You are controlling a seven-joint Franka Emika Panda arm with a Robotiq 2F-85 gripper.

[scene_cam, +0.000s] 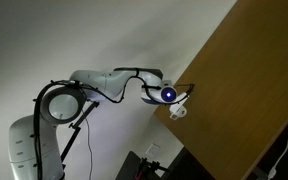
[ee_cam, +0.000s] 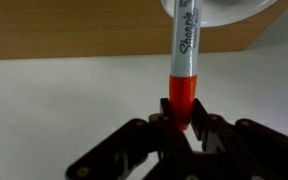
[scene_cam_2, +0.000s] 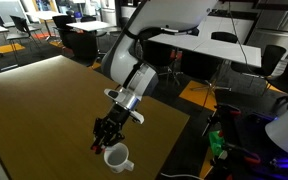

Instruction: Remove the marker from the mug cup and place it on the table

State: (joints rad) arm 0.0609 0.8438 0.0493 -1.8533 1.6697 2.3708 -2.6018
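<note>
Wrist view: the marker (ee_cam: 184, 60) is pinched at its red end by the claw (ee_cam: 181, 116), to be pulled from the mug cup (ee_cam: 234, 8).

The marker (ee_cam: 184, 62) has a red-orange end and a pale grey barrel with black Sharpie lettering. The mug cup (scene_cam_2: 117, 157) is plain white. The tabletop (scene_cam_2: 44, 110) is medium-brown wood. The hand (scene_cam_2: 104, 137) is black, and the arm (scene_cam_2: 169, 15) above it is white.
</note>
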